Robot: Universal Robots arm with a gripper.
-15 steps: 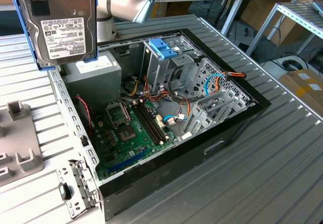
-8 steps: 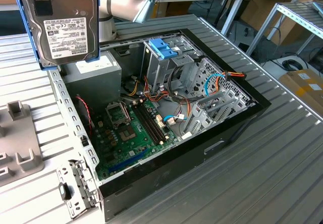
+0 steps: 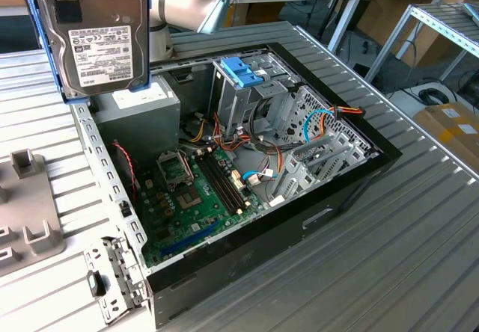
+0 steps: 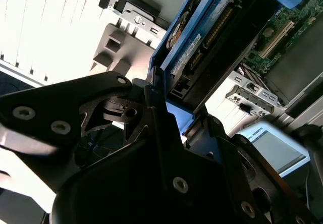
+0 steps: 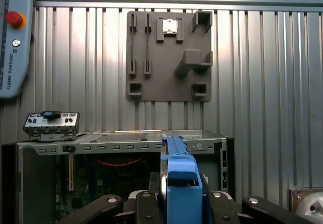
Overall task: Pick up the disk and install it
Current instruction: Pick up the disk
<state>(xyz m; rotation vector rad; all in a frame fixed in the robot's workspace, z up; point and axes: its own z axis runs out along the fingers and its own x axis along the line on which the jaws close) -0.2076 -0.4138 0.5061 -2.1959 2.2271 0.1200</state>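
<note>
One white label [image 3: 99, 54] fronts the disk [image 3: 97, 7]; fingers [image 5: 148, 210] clamp it.

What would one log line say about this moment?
gripper: shut on disk | disk: in air, on edge, near open computer case | install: not yet done

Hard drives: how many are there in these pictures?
1. The hard drive is held by the end effector above the open computer case. The metal cage may hide others.
</note>
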